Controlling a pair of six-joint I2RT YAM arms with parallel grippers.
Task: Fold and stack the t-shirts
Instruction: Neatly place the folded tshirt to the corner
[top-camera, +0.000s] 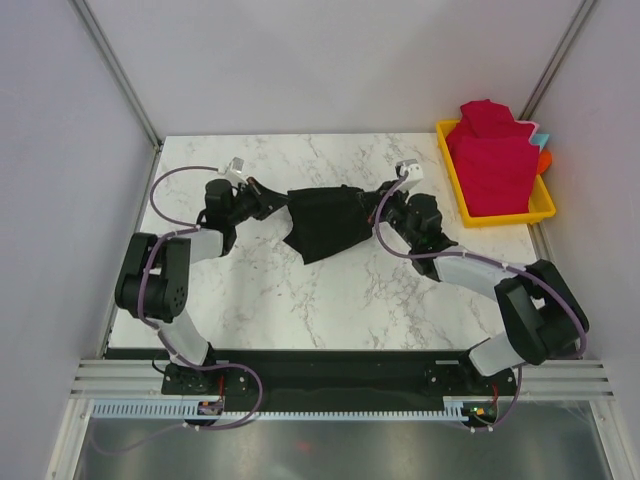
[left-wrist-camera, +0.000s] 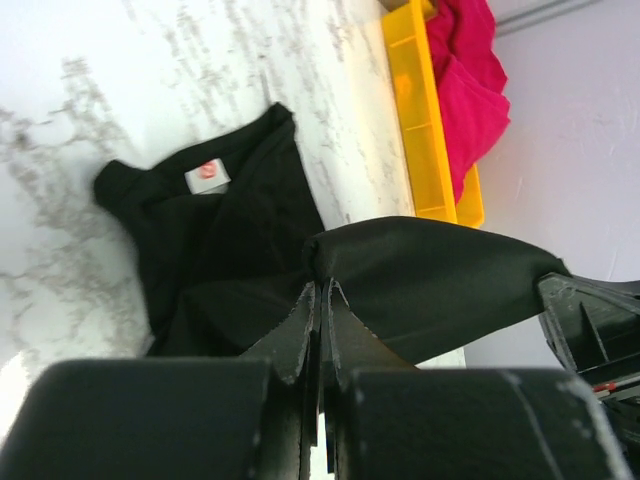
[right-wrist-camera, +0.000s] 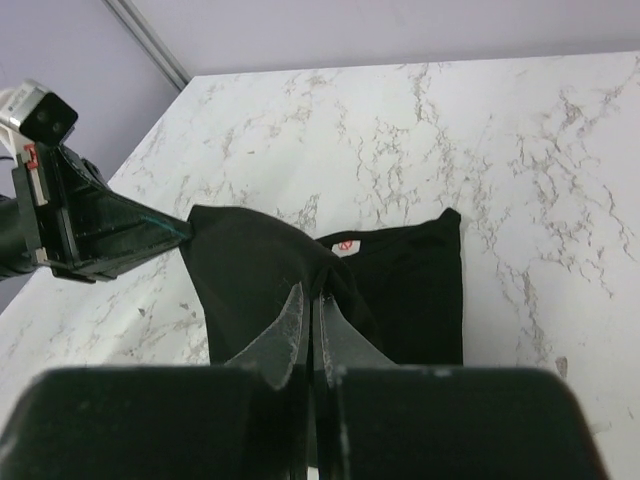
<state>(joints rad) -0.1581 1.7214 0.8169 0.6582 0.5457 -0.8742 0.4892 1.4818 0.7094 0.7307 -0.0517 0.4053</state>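
- We saw the black t-shirt (top-camera: 325, 228) at the centre of the table (top-camera: 250, 290), its long axis running nine to three o'clock.
- The left tool (left-wrist-camera: 321, 300) and right tool (right-wrist-camera: 307, 305) each pinched one end, seemingly equally near.

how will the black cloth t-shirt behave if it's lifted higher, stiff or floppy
Probably floppy: the black cloth t-shirt sags and bunches below the edge pinched by the left gripper and right gripper. Likely light, since two small fingertip pinches carry it. Its loose end would probably drag across the marble-pattern table.
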